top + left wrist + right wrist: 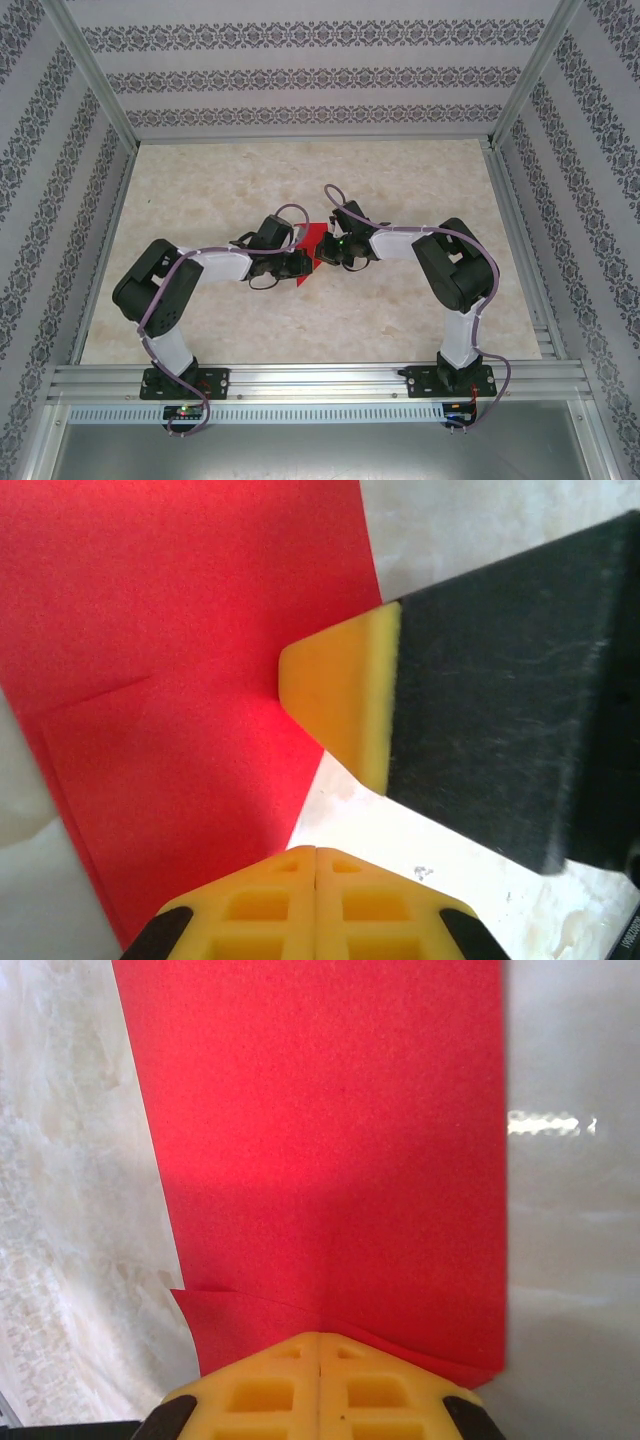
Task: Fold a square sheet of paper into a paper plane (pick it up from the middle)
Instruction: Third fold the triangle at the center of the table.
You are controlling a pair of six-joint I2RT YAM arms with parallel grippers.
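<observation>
Square sheet of paper (314, 240), bright red, partly folded.

Top view: flat on pale desk (400, 180), directly between left pincer (300, 264) and right pincer (332, 250), both tips at its edges.

Left wrist view: left pincer (316, 852) fully closed, yellow pads pressed together, tip beside sheet's (180, 660) near corner; hold on it not discernible. Ahead and right of it, yellow tip of right pincer (335, 695) touching sheet at its right edge. Faint crease ahead-left.

Right wrist view: right pincer (318, 1338) fully closed, tip set on near edge of sheet (320, 1140), atop a small folded flap; nothing seen clamped between pads. Sheet spread ahead, desk (70, 1160) on both sides.
</observation>
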